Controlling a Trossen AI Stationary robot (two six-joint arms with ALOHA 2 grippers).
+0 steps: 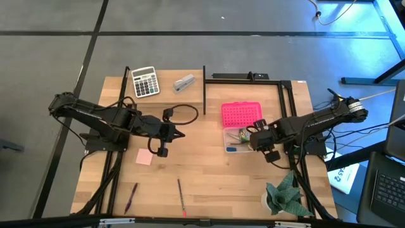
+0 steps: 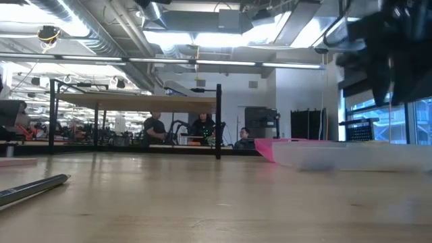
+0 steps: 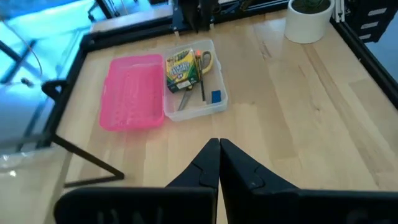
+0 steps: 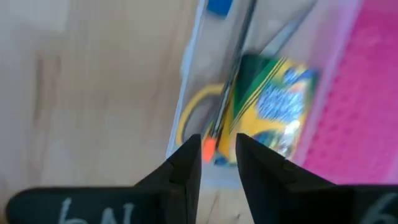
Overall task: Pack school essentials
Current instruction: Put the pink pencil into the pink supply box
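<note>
The right gripper (image 4: 217, 152), partly open, holds nothing above the clear pencil case (image 3: 219, 107); a pencil (image 4: 229, 87) lies inside. Next, the near pencils (image 1: 181, 196) need fetching. The left gripper (image 3: 219, 149) waits shut.

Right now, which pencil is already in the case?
The dark pencil with the orange end, lying in the clear tray beside the crayon box. The other two lie on the bare table near its front edge.
</note>
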